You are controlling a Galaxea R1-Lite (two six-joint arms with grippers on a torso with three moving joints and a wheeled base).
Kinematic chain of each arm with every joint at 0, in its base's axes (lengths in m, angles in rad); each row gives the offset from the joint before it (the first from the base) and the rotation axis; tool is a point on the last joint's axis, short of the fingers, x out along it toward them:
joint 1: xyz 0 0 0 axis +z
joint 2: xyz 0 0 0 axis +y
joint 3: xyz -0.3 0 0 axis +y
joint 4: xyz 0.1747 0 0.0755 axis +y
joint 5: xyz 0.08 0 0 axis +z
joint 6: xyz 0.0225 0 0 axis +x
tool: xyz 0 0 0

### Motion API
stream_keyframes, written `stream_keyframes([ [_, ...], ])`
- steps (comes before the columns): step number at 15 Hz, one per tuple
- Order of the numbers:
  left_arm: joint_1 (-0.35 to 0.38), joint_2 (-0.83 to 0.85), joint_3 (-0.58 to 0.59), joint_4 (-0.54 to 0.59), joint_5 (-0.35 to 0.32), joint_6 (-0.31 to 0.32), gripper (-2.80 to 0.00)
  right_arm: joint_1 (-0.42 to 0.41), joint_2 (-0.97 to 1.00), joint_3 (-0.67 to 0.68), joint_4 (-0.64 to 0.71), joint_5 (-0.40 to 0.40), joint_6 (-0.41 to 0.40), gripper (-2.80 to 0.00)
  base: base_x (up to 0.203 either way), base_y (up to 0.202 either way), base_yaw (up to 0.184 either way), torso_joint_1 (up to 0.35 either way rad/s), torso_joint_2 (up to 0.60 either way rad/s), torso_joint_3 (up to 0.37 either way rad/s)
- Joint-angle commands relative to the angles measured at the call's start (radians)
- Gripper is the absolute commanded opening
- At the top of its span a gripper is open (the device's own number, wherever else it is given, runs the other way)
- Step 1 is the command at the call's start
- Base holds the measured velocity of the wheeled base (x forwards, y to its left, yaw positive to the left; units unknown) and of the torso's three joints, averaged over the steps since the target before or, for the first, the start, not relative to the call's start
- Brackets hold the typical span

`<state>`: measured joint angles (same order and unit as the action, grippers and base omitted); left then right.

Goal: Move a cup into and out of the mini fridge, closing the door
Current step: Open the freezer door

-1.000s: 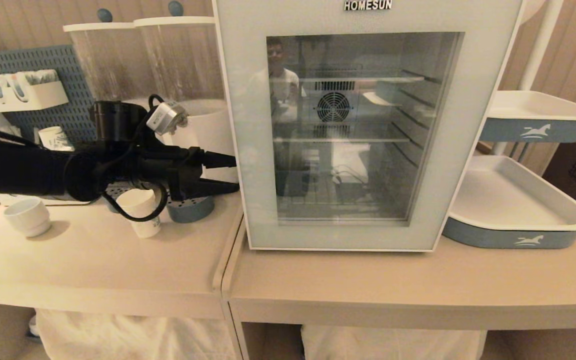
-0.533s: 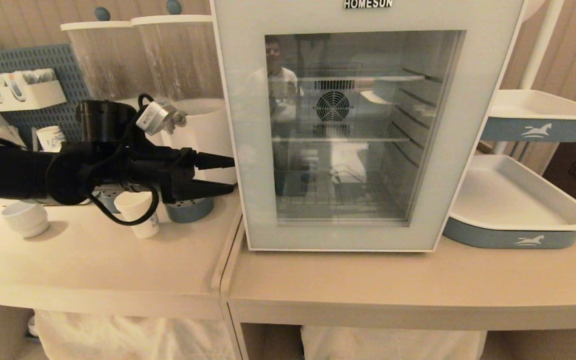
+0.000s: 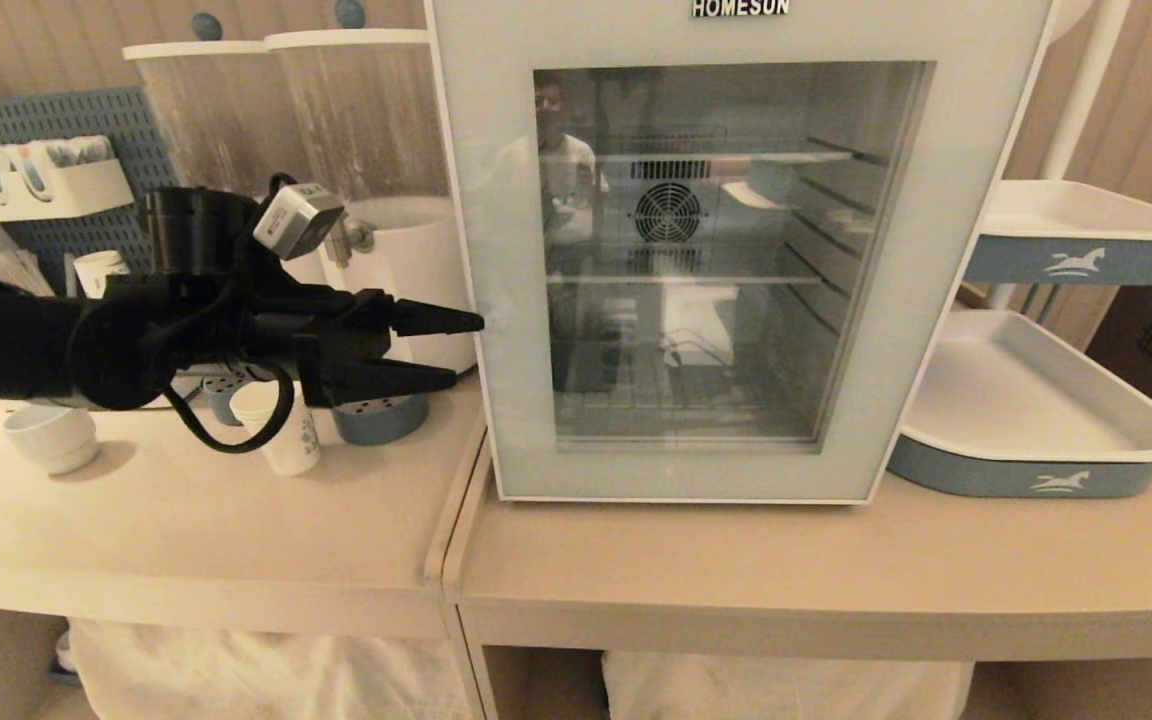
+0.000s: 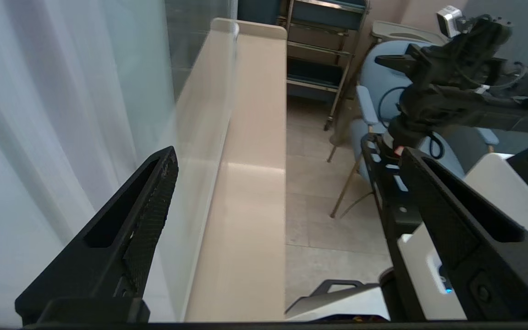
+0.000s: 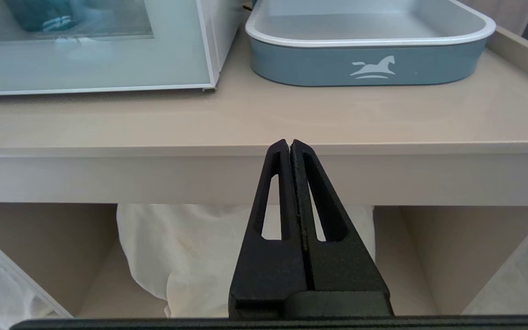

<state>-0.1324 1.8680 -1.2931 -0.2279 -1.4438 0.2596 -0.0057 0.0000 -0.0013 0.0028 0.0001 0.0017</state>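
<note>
Apparently three cups (image 3: pixel 281 430), one mini fridge (image 3: pixel 736 250), one spread left pincer (image 3: pixel 466 348).

i am seeing one mini fridge (image 3: pixel 736 250), three cups on the surface (image 3: pixel 186 520), two blue trays.

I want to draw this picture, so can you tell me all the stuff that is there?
fridge: one, white, on the right counter
door: one, pale blue-grey with glass, shut
cup: one, white with blue logo, on the left counter under the arm
squat cup: one, white, far left of the counter
trays: two, white and blue with a horse, right of the fridge
clear canisters: two, behind the arm
pegboard: one, blue, back left
counters: two, beige
left gripper: black, open, at the door's left edge
right gripper: black, shut, low before the counter's front edge
</note>
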Motion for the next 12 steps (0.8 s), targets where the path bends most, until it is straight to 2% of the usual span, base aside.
stream_keyframes([
  [1, -0.007, 0.016, -0.003, -0.004, -0.006, 0.006, 0.00, 0.001, 0.000, 0.000, 0.000, 0.000, 0.000, -2.80, 0.000, 0.000, 0.000, 0.000, 0.00, 0.000],
  [7, 0.079, -0.068, 0.078, -0.007, -0.013, 0.032, 0.00, 0.001, 0.000, -0.002, 0.005, 0.000, 0.000, -2.80, 0.000, 0.000, 0.000, 0.000, 0.00, 0.000],
  [12, 0.093, -0.022, 0.015, -0.005, -0.007, 0.036, 0.00, 0.001, 0.000, -0.002, 0.006, 0.000, 0.000, -2.80, 0.000, 0.000, 0.000, 0.000, 0.00, 0.000],
])
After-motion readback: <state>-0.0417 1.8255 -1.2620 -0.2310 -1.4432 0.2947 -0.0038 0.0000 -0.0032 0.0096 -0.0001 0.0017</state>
